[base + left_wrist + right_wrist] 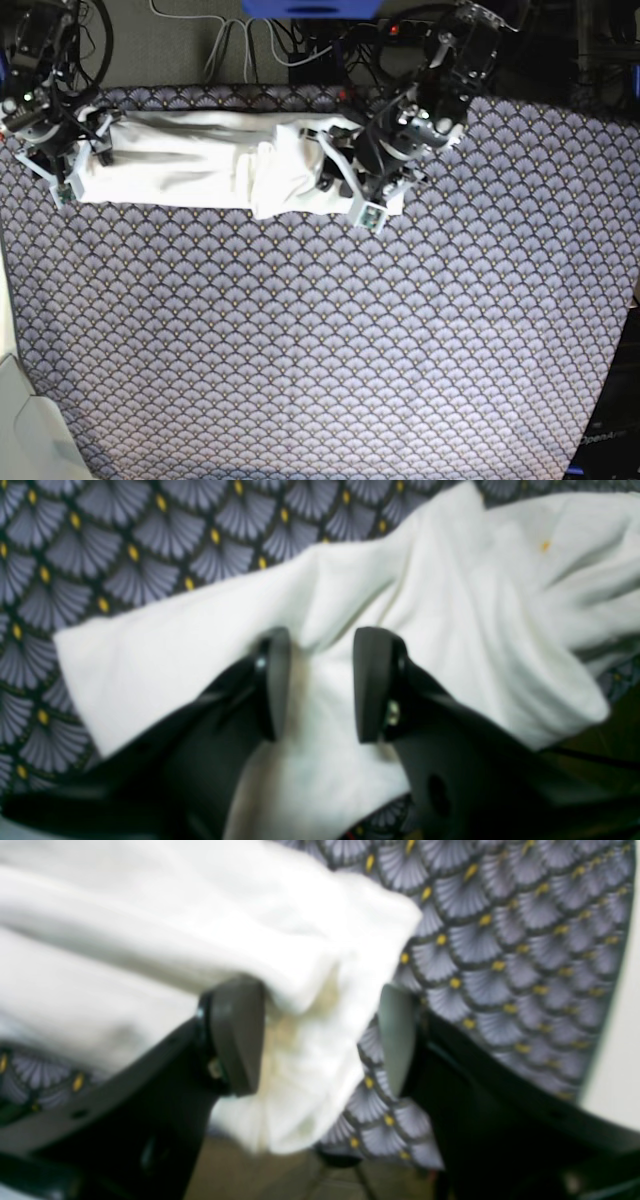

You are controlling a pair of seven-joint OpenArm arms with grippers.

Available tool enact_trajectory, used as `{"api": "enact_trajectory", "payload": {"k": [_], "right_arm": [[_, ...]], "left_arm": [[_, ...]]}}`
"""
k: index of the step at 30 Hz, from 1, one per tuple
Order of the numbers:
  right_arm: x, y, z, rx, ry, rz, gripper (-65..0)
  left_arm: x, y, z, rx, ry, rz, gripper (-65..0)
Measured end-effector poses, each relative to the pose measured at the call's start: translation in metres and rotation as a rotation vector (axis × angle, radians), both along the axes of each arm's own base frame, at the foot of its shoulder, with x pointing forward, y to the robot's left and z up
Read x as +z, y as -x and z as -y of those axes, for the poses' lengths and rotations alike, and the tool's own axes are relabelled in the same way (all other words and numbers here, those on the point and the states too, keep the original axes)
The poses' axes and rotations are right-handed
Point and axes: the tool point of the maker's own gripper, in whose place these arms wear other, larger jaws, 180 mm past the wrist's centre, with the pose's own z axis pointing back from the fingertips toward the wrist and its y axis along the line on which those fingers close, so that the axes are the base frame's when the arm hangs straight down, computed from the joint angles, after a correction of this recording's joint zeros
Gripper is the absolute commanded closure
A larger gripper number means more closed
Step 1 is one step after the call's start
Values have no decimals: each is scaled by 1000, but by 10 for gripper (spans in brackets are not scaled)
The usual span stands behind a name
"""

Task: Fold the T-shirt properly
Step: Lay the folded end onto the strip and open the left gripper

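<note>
The T-shirt lies as a long, bunched white strip along the far edge of the table, plain side showing; no print is visible. My left gripper is open, its jaws straddling a raised fold of the shirt at the strip's right end. My right gripper is open over the shirt's other end, with a hanging corner of cloth between the jaws, beside the left finger. In the base view it sits at the far left.
A tablecloth with grey-purple fans and yellow dots covers the table. Cables and equipment lie beyond the far edge. A pale object sits at the near left corner. The table's edge shows close to the right gripper.
</note>
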Motion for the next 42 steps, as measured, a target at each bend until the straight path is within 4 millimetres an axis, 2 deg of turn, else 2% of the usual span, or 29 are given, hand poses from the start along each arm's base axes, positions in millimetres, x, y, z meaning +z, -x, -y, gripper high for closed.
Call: {"api": "enact_trajectory", "payload": {"k": [5, 15, 18, 22, 27, 29, 33, 36, 38, 42], "right_arm": [[-17, 3, 23, -92, -34, -32, -373], [-34, 8, 28, -127, -92, -54, -373], [-34, 6, 27, -126, -99, -39, -370], [-37, 1, 26, -134, -122, -22, -363], [-42, -6, 25, -149, -158, -6, -249], [-42, -9, 25, -150, -166, 6, -176], [-41, -13, 22, -149, -178, 15, 0], [-40, -13, 22, -147, -174, 16, 0], [-40, -12, 22, -148, -175, 16, 0], [-35, -11, 22, -136, -147, 10, 0]], "left_arm": [[13, -3, -6, -9, -9, 42, -214], [19, 4, -18, -26, -38, 63, -213], [26, -2, -23, -9, -32, 83, -213], [30, -16, -46, 66, -50, 100, -213], [47, -30, -72, 149, -50, 152, -213], [47, -33, -88, 192, -65, 153, -213], [48, -35, -106, 241, -74, 156, -213], [48, -36, -122, 285, -86, 155, -213], [40, -34, -126, 293, -93, 136, -213], [2, -23, -135, 305, -123, 28, -213]]}}
